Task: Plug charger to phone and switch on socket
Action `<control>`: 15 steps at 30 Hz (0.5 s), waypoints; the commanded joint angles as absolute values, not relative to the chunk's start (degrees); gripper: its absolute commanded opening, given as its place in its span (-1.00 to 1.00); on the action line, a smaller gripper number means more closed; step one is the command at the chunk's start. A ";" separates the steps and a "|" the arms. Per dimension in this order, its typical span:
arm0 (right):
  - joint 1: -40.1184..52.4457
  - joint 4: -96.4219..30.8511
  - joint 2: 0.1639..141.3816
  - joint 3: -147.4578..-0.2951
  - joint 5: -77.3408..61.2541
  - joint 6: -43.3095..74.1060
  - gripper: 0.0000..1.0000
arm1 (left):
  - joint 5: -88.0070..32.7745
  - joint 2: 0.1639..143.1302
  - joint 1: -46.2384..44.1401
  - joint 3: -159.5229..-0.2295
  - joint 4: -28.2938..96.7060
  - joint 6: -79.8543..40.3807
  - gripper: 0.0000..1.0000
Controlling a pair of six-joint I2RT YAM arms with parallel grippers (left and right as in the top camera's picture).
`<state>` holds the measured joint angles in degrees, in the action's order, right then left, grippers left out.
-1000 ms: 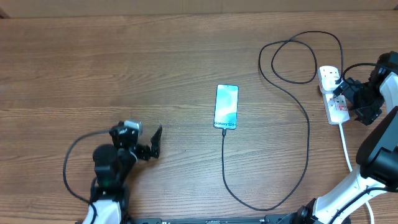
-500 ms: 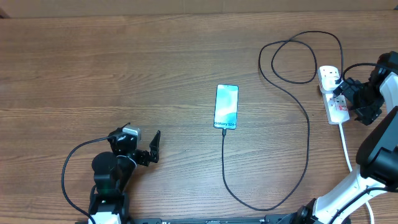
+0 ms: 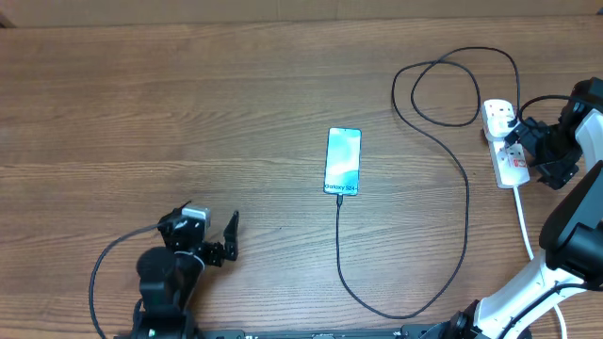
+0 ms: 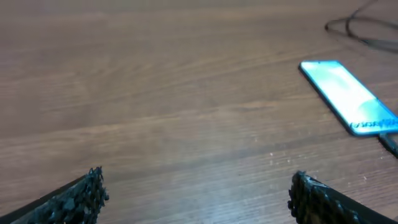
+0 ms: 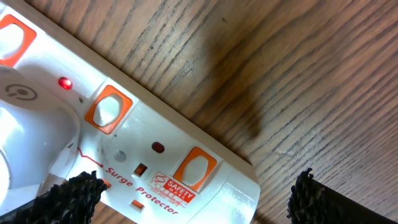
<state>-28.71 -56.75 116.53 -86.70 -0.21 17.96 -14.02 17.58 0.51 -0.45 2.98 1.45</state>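
Note:
The phone (image 3: 343,161) lies screen-up at the table's middle, its blue screen lit; it also shows at the right of the left wrist view (image 4: 348,96). The charger (image 3: 466,212), a thin black cable, meets the phone's near edge, loops round the right side and runs to the socket (image 3: 505,141). On the socket (image 5: 124,146) a small red lamp (image 5: 64,83) glows beside the orange-framed switches. My right gripper (image 3: 528,155) (image 5: 194,193) hangs open just over the socket's end, straddling it. My left gripper (image 3: 215,231) (image 4: 198,193) is open over bare wood, well left of the phone.
The socket's thick white lead (image 3: 524,221) runs toward the front edge at the right. The charger makes a loose loop (image 3: 452,85) at the back right. The wooden table (image 3: 188,104) stretches to the left and back.
My left arm has drawn back toward the front edge, its gripper still open. The right gripper, the phone, the charger and the socket have not moved.

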 commanded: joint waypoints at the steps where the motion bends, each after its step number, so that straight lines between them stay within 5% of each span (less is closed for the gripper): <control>1: -28.29 -56.64 117.03 -88.14 -0.58 17.69 1.00 | -12.21 11.03 0.69 -0.25 3.25 1.72 0.99; 15: -28.29 -56.64 117.03 -88.14 -0.58 17.69 1.00 | -13.13 0.21 0.71 -0.27 3.16 0.19 0.99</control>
